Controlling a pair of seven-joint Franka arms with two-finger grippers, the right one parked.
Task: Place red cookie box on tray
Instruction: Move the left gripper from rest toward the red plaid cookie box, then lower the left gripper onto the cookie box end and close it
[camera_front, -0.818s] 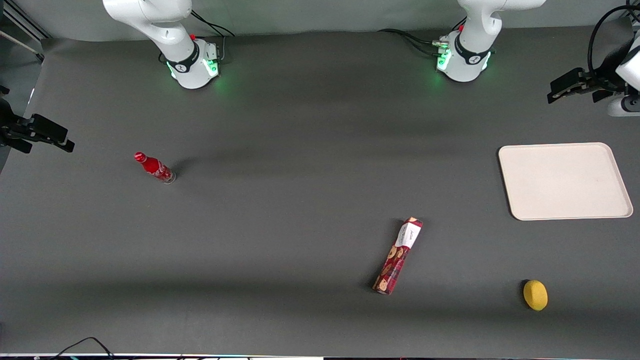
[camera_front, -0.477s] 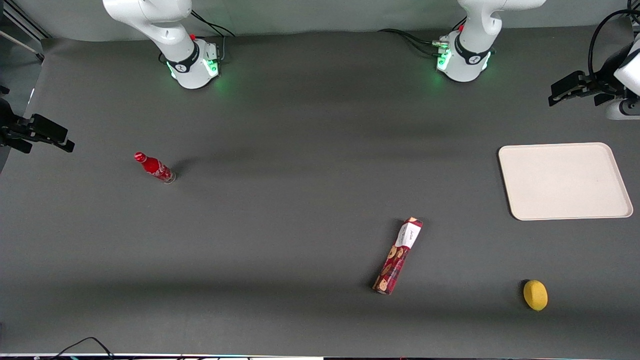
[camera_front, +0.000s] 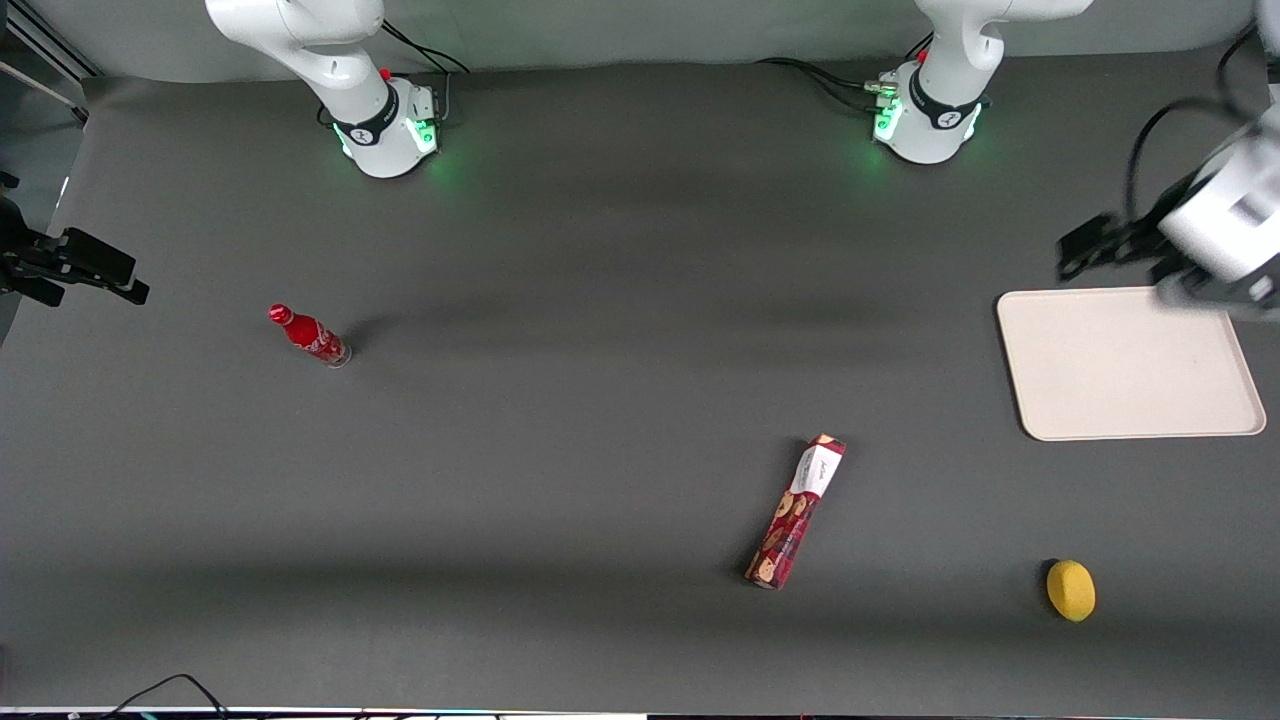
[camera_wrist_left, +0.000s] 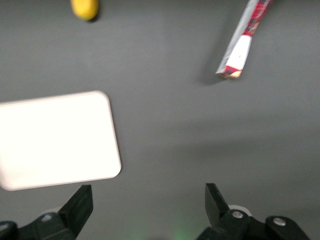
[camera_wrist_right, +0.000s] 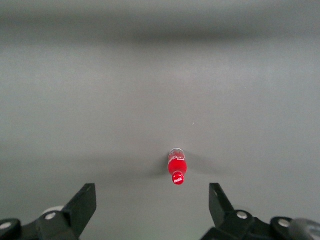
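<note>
Red cookie box: long, narrow dark-red carton with cookie print and a white label end, lying flat near the table's front edge.
Tray: cream-white, rounded corners, at the working arm's end.
Gripper: above the tray's farther edge, fingers spread wide, holding nothing.
Lemon: near the front corner.

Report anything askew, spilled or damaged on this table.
Nothing spilled or damaged. The cookie box lies flat, askew to the table edges, apart from the tray. The bottle stands upright. The open gripper hangs above the tray's edge.
</note>
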